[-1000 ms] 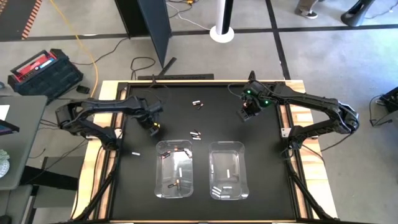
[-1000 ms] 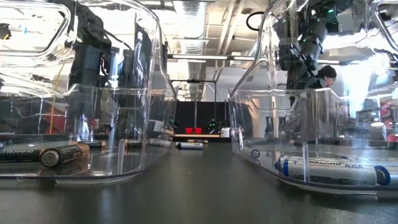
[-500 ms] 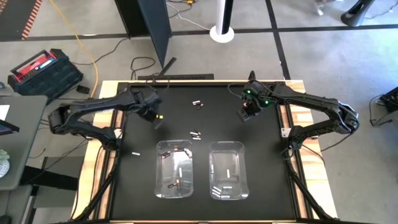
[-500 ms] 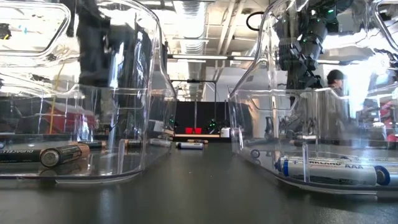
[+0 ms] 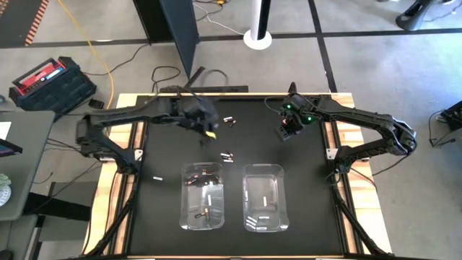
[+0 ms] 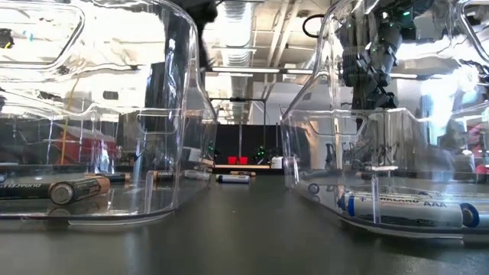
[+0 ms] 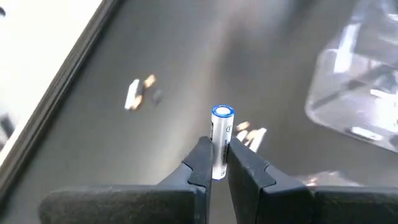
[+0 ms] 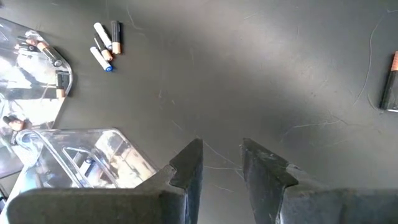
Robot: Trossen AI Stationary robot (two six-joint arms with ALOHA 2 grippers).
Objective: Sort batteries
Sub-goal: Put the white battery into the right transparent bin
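My left gripper (image 5: 209, 132) hangs above the table's middle, behind the left clear bin (image 5: 203, 196), shut on a white battery with a blue end (image 7: 222, 113). My right gripper (image 8: 221, 155) stands open above bare mat at the far right (image 5: 288, 131), with nothing between its fingers. Loose batteries lie flat on the black mat: a pair (image 5: 229, 120) at the far middle, a cluster (image 5: 227, 155) just behind the bins, and one (image 5: 157, 176) at the left. The left bin holds dark batteries (image 6: 53, 189); the right bin (image 5: 264, 197) holds white ones (image 6: 405, 208). My left gripper pinches the white battery's body (image 7: 218, 155) between its two fingers (image 7: 200, 163). The battery lies along the fingers, and its blue end sticks out past the fingertips. The fingers slant down from above. The battery is lifted clear of the mat.
The two clear bins stand side by side near the table's front middle. Wooden rails (image 5: 334, 137) edge the black mat. The far pair's dark battery (image 8: 390, 81) lies on the mat near my right gripper.
My left gripper has risen and swung from the table's left side toward the middle, tipping less steeply downward, still shut on the white battery, which rides clear of the mat.
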